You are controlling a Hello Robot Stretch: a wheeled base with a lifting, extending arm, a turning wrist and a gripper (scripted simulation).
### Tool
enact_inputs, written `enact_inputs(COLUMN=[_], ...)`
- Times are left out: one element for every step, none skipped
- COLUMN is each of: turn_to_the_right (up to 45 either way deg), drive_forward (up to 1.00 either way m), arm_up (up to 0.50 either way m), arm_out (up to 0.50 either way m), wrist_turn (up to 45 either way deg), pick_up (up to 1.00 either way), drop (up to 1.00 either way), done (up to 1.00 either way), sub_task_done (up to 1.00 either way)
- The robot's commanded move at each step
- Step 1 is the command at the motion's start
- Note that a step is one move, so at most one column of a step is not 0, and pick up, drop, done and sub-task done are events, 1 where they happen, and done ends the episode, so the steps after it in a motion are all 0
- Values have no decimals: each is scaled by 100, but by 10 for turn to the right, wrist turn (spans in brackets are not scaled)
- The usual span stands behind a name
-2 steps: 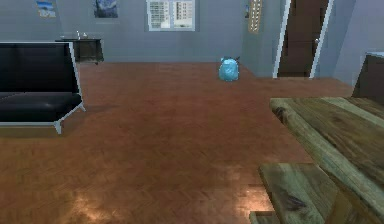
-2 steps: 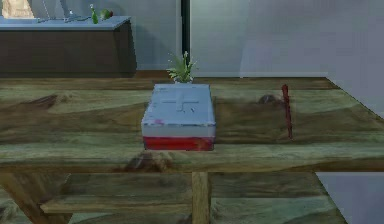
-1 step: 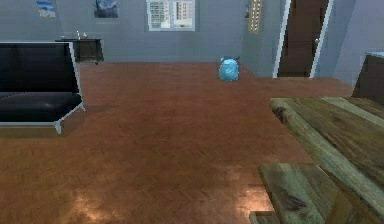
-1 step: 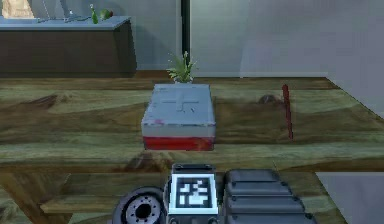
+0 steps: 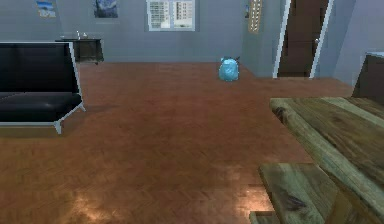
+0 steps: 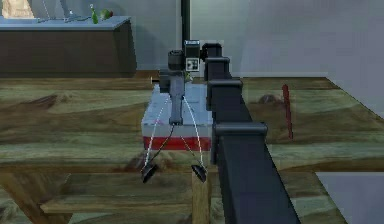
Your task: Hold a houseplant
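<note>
Houseplant may be the small green thing (image 6: 95, 15) on the far left counter (image 6: 60, 28). Gripper (image 6: 172, 172) hangs against a box (image 6: 175, 125) on the near table (image 6: 80, 110), likely not yet aimed; I cannot tell its jaws' state or load.

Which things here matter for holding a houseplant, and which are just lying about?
For the job: hand; small green thing on the far counter, maybe the houseplant, too small to tell.
Lying about: white-and-red box, thin red thing, wooden table, black sofa, blue round thing.
</note>
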Motion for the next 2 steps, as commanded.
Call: enact_inputs(turn_to_the_right=[0,0], drive_forward=[0,0], arm_up=[0,0], arm_out=[0,2], wrist_turn=[450,0], pick_up=[0,0], drop=[0,0], done=[0,0], sub_task_done=[0,0])
